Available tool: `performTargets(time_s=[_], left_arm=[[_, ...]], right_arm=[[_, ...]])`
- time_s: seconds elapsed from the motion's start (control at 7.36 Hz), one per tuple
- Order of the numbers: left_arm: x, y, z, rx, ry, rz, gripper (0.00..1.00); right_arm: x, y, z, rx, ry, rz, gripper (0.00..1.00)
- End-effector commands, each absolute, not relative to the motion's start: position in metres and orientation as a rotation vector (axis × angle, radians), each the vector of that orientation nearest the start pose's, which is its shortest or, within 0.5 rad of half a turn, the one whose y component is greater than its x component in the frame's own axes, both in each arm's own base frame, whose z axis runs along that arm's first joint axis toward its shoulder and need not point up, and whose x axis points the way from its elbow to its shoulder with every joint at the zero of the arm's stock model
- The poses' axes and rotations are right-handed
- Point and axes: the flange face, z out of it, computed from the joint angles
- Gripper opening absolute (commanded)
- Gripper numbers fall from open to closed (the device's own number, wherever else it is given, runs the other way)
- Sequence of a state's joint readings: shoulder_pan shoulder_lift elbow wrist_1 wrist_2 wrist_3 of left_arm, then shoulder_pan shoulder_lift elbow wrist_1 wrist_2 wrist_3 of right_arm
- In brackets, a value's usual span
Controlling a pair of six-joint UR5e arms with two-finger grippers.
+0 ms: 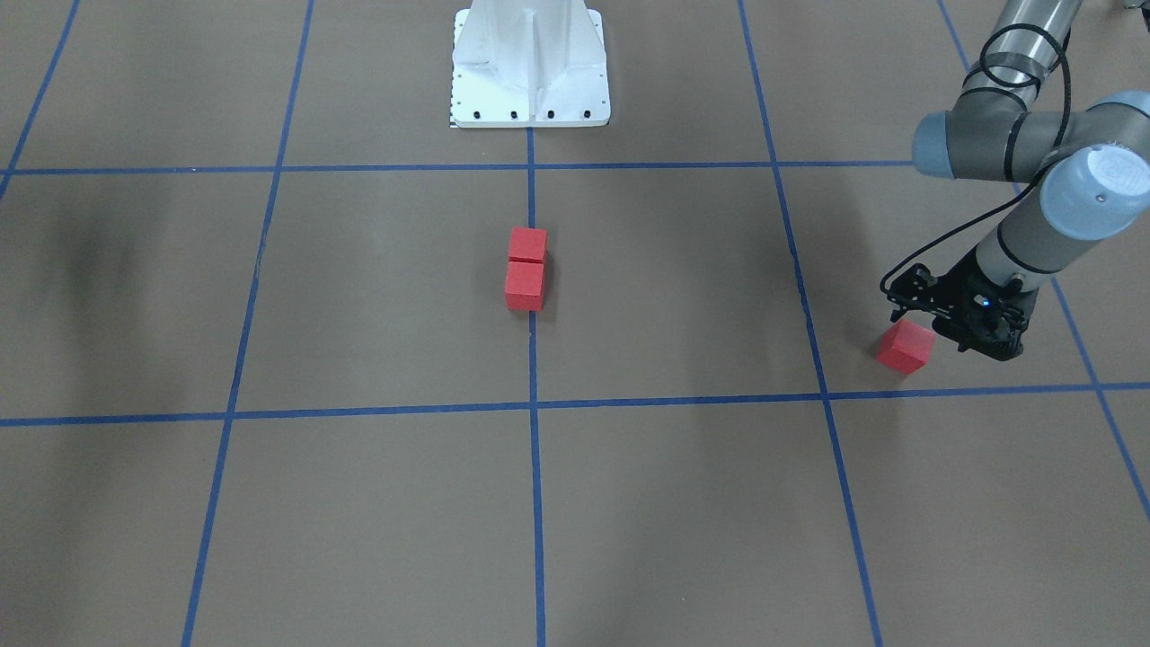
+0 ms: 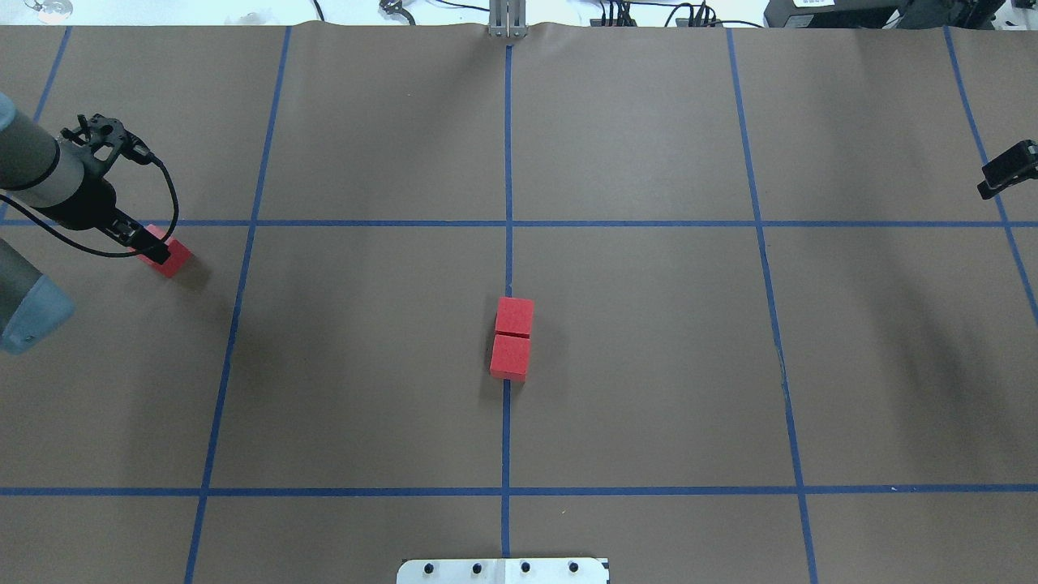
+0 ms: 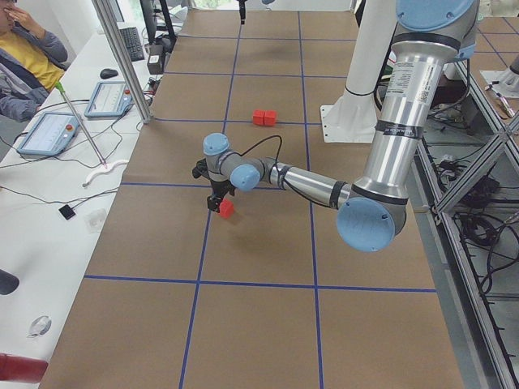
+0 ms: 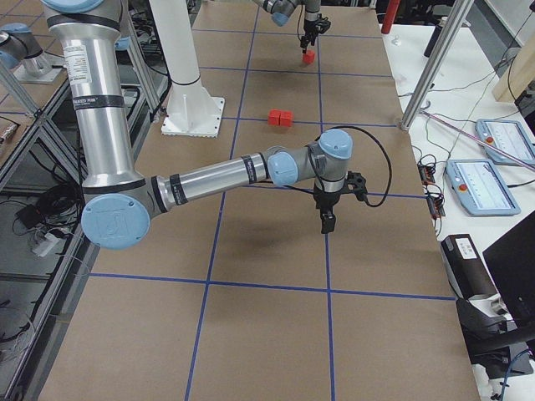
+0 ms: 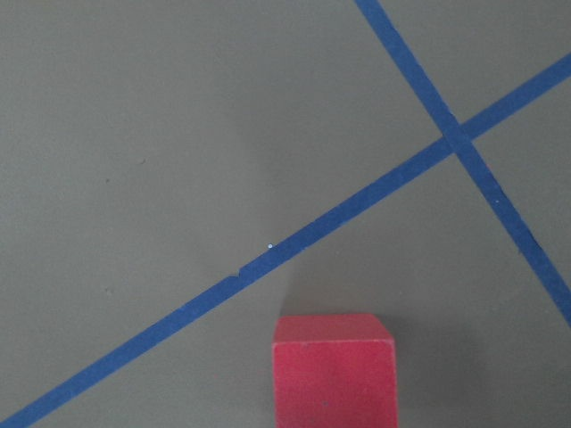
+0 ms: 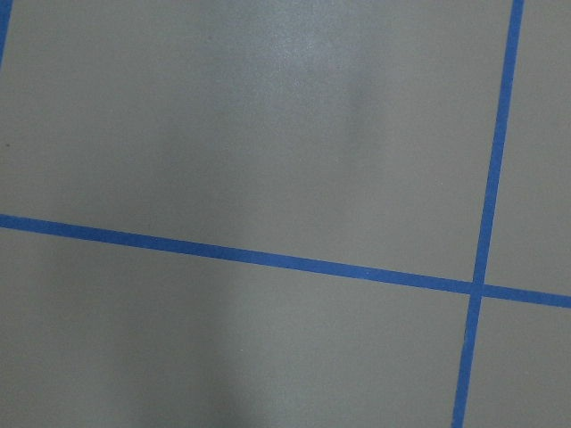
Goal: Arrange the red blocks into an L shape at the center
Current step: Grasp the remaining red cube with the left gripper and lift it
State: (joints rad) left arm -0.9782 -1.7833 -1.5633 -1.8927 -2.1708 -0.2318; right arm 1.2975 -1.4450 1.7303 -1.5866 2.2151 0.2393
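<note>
Two red blocks [image 1: 527,244] [image 1: 525,286] lie touching in a short row on the middle blue tape line at the center [image 1: 575,296]; they also show in the overhead view [image 2: 512,337]. The third red block [image 1: 906,347] [image 2: 172,258] is far out on my left side, near a tape line. My left gripper [image 1: 909,331] [image 2: 158,250] is open above it, and the block sits on the floor. The left wrist view shows that block [image 5: 333,370] at its lower edge. My right gripper [image 4: 326,224] hangs over bare floor far to my right; I cannot tell whether it is open.
The white metal base [image 1: 530,81] stands behind the center. A table with tablets [image 3: 49,130], cables and a metal post [image 3: 122,57] runs along the far side, where a seated person [image 3: 24,65] is.
</note>
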Motion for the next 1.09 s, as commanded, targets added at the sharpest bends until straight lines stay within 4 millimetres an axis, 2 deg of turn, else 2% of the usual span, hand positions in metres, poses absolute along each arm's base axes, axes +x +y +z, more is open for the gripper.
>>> performTargets(time_s=[0.0, 0.14, 0.27, 0.68, 0.81, 0.95], left_arm=[[0.290, -0.538, 0.536, 0.240, 0.767, 0.503, 0.99], [0.291, -0.539, 0.545, 0.245, 0.769, 0.504, 0.99], [0.293, -0.541, 0.540, 0.250, 0.774, 0.503, 0.88], [0.294, -0.536, 0.536, 0.213, 0.826, 0.513, 0.25], [0.295, -0.536, 0.528, 0.227, 0.833, 0.519, 0.07], [0.292, -0.539, 0.505, 0.267, 0.844, 0.525, 0.00]], right_arm=[[-0.077, -0.547, 0.524, 0.090, -0.686, -0.119, 0.99], [-0.077, -0.547, 0.524, 0.090, -0.686, -0.119, 0.99], [-0.077, -0.547, 0.524, 0.090, -0.686, -0.119, 0.99], [-0.077, -0.547, 0.523, 0.091, -0.686, -0.120, 0.99], [-0.077, -0.547, 0.523, 0.092, -0.686, -0.121, 0.99], [-0.078, -0.547, 0.523, 0.090, -0.687, -0.122, 0.99]])
